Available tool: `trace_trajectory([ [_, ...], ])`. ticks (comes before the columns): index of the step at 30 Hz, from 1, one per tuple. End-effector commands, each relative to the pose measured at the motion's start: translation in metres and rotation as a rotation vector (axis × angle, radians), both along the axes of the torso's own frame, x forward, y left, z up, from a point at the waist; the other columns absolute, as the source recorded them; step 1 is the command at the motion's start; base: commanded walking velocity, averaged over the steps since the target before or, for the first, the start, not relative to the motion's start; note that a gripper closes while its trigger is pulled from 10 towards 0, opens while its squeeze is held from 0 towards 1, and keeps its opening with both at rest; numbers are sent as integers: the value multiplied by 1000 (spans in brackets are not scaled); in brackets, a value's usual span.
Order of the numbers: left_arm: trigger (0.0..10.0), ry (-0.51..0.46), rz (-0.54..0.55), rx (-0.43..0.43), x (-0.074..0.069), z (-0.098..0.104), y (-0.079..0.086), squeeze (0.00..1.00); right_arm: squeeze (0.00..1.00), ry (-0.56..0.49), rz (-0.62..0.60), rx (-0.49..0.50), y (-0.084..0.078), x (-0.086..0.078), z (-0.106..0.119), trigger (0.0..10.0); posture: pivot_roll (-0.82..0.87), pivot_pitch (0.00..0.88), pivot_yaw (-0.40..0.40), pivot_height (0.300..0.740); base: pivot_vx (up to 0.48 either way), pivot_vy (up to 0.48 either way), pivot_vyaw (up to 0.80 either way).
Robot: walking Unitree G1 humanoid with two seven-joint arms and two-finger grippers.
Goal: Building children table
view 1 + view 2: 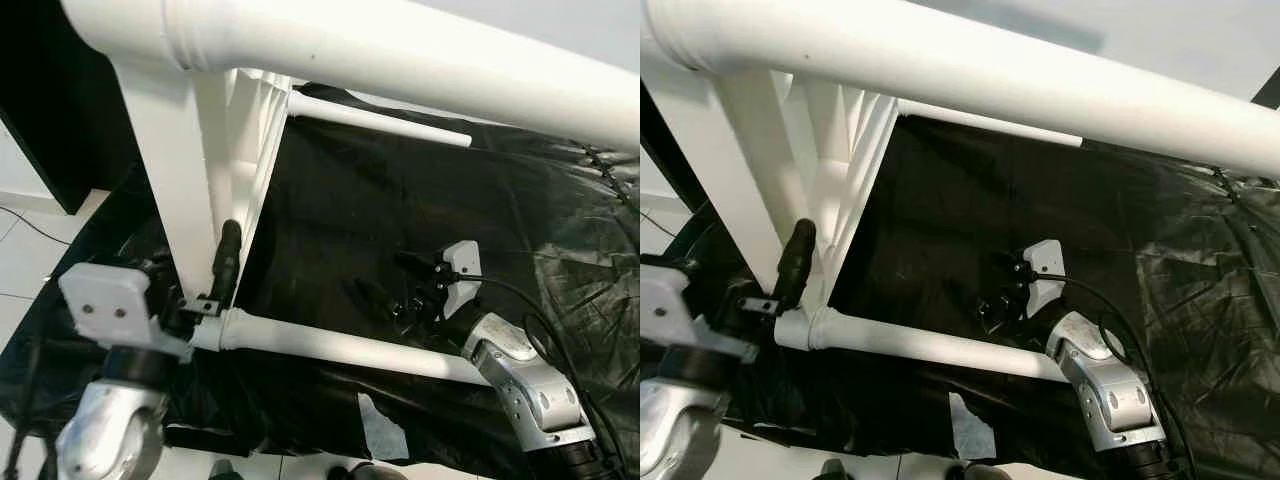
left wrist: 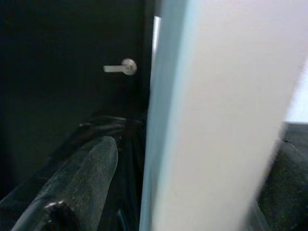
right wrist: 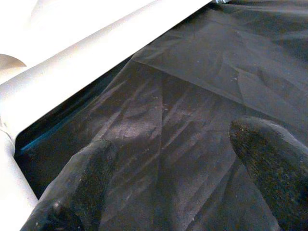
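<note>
The left gripper (image 1: 215,275) sits at the near left corner of the white table frame (image 1: 330,345), one of its black fingers (image 2: 82,180) lying upright along the slanted white leg (image 1: 170,190). In the left wrist view that leg (image 2: 216,120) stands just beside the finger, with a gap between them; the second finger shows partly on the leg's other side, so the grip is not closed on it. Behind the leg, a dark door with a silver lever handle (image 2: 121,68) is visible.

The right gripper (image 1: 1002,292) hovers over the black plastic sheet (image 1: 380,200) inside the frame, just beyond the near crossbar (image 1: 345,347). Its fingers (image 3: 82,183) are spread apart with nothing between them, only the wrinkled sheet (image 3: 192,106) below and a white rail (image 3: 86,53) ahead.

The frame lies tipped on the sheet. A thick white tube (image 1: 970,75) crosses the top of the view close to the camera, and a thinner far rail (image 1: 380,120) runs across behind. The sheet covers the pale tiled floor (image 1: 30,260).
</note>
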State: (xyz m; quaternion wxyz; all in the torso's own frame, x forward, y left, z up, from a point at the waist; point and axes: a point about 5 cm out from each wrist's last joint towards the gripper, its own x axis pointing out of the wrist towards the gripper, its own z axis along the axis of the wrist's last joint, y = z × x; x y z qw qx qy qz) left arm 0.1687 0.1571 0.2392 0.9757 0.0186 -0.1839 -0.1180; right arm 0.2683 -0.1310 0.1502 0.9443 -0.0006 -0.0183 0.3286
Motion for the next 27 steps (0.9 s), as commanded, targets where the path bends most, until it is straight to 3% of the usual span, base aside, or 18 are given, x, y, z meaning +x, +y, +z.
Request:
trace_trajectory([
  [1,10000,28,-251,72,-11,-2,-10,0,0,7,-12,-18,-5,1,-3,10000,141,114,-128,740,0,0,0],
  [3,10000,67,-310,80,-18,-5,-8,0,0,6,-7,-23,-6,3,-3,10000,148,112,-137,740,0,0,0],
  [15,10000,89,-360,188,-30,-5,5,0,0,-3,22,-34,-4,11,-1,10000,167,100,-165,740,0,0,0],
  [27,10000,281,-598,230,-52,-9,14,0,0,-12,38,-35,-3,16,-1,10000,174,91,-168,740,0,0,0],
])
